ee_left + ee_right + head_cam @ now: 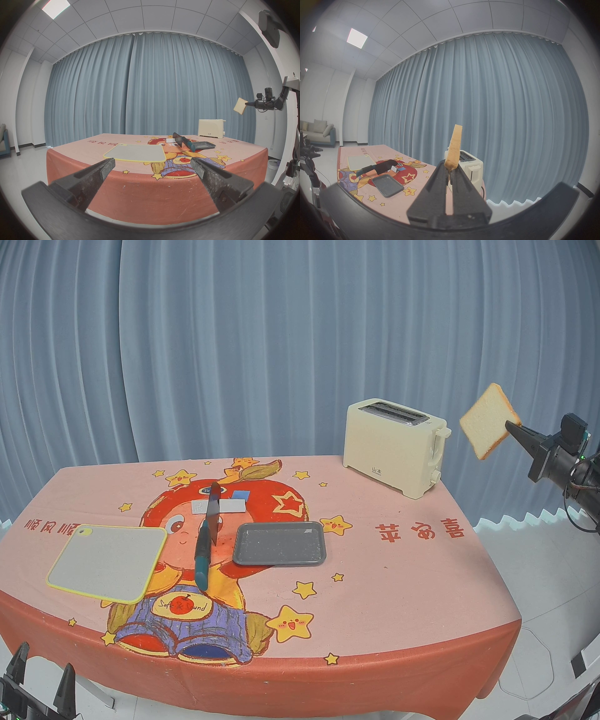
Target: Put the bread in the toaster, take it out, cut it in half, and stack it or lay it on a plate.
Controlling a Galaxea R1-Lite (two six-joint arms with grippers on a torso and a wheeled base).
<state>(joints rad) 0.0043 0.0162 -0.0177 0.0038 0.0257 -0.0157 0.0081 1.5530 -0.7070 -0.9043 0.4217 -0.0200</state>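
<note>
A blue-grey curtain (250,334) hangs across the whole back of the scene. In front of it stands the counter (387,590), covered with a pink cartoon-print cloth with an orange hem.

At the counter's far right corner sits the cream toaster (394,446), its two slots facing up and its lever on the right-hand end. Toward the near left lies the cutting board (106,562), pale grey with a yellow rim, flat on the cloth. Near the middle of the counter is a dark grey rectangular tray (279,544), lying flat. Just to its left is the knife (206,540): its blue handle points toward the robot and its dark blade runs back to a small white block (219,506).

The bread (489,421), one pale slice with a brown crust, is up in the air to the right of the toaster and higher than its top, tilted on a corner. The right pincer (514,427) has clamped onto its right-hand corner, jaws pressed close on the slice.

The left pincer (44,660) is held level off the counter's near left corner, a little above the height of its top, jaws spread wide with nothing between them.
</note>
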